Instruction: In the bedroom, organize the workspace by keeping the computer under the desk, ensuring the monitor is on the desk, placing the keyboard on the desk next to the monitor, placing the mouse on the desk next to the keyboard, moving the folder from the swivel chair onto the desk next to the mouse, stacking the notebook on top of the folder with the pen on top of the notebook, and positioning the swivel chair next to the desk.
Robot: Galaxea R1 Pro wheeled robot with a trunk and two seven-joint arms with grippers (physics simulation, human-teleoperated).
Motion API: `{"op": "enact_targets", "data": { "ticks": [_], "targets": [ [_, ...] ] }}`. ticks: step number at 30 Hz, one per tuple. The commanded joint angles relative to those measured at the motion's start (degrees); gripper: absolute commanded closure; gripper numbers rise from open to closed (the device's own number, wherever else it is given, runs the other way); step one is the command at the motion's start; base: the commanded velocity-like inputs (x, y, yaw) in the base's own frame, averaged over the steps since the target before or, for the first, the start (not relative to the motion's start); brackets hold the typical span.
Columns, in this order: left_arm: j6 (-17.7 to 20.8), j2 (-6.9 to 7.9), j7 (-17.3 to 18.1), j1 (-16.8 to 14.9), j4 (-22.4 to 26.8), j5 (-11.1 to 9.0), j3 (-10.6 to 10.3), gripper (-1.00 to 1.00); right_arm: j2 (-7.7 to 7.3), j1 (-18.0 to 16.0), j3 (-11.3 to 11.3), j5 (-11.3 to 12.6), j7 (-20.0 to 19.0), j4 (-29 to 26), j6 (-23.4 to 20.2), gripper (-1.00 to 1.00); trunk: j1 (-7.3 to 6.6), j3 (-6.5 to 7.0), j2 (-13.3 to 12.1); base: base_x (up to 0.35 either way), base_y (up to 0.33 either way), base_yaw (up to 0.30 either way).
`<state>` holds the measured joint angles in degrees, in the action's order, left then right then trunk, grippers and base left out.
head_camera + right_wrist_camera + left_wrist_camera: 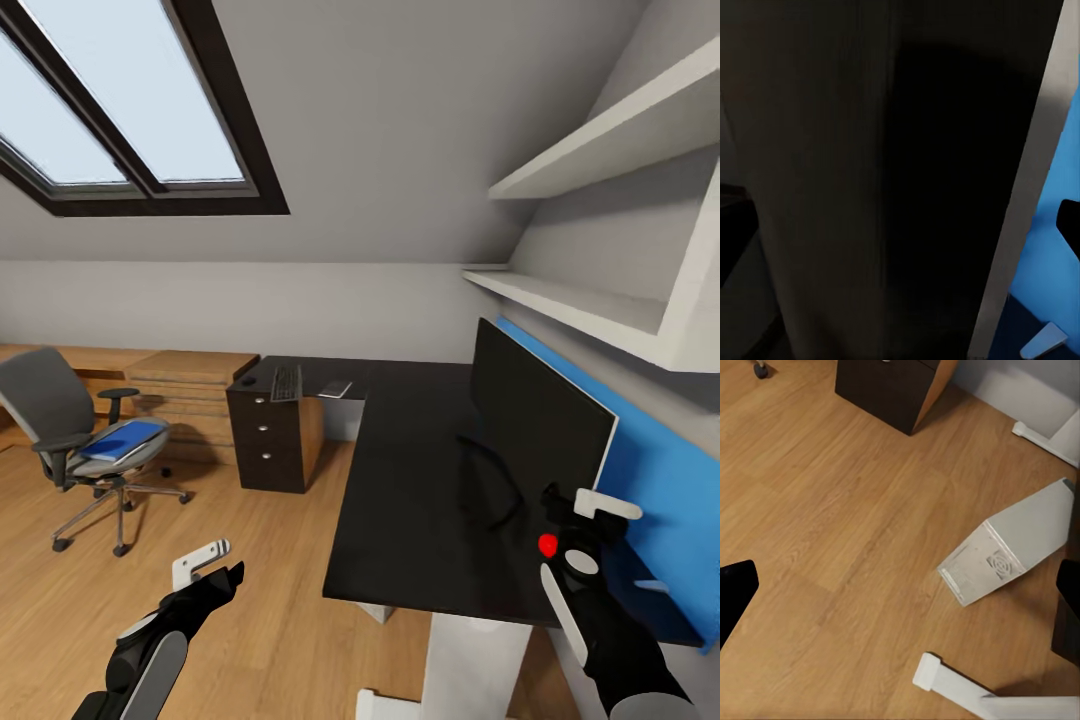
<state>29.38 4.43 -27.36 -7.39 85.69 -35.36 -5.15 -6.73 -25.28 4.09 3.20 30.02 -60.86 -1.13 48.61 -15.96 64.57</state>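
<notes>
Head looks down over desk (420, 500) — wrists close, floor (832, 510) and monitor (870, 187)

You are looking into an attic room with a sloped grey ceiling (420, 120). A dark-framed skylight (130, 110) sits high in the slope and shows pale, bright sky. Below it runs a low white wall (250, 310). The floor (260, 620) is light wood planks, seen close up in your left wrist view (832, 547). Low light-wood cabinets (190, 390) stand along the far wall. Two white shelves (610, 130) are fixed one above the other on the wall at your right, and beneath them a bright blue panel (670, 490) covers that wall. The light is soft and even, with faint shadows on the floor.
</notes>
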Motion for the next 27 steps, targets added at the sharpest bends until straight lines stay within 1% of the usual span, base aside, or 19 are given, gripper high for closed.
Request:
{"op": "enact_targets", "data": {
  "ticks": [1,13,27],
  "targets": [
    [0.1,0.05,-0.6,0.0,0.1,-0.6,-0.1,-1.0,-0.04,0.0,-0.1,0.3,0.2,-0.1,-0.1,-1.0,0.0,-0.08,0.0,-0.001,-0.056,0.0],
    [0.1,0.05,-0.6,0.0,0.1,-0.7,0.0,-1.0,-0.03,0.0,-0.1,0.5,0.1,-0.1,0.3,-1.0,0.0,-0.08,0.0,-0.008,-0.005,0.0],
    [0.1,0.05,-0.6,0.0,0.1,-0.8,0.0,-1.0,-0.03,0.0,-0.2,0.3,0.1,-0.1,0.4,-1.0,0.0,-0.08,0.0,-0.289,0.13,0.0]
  ]
}}
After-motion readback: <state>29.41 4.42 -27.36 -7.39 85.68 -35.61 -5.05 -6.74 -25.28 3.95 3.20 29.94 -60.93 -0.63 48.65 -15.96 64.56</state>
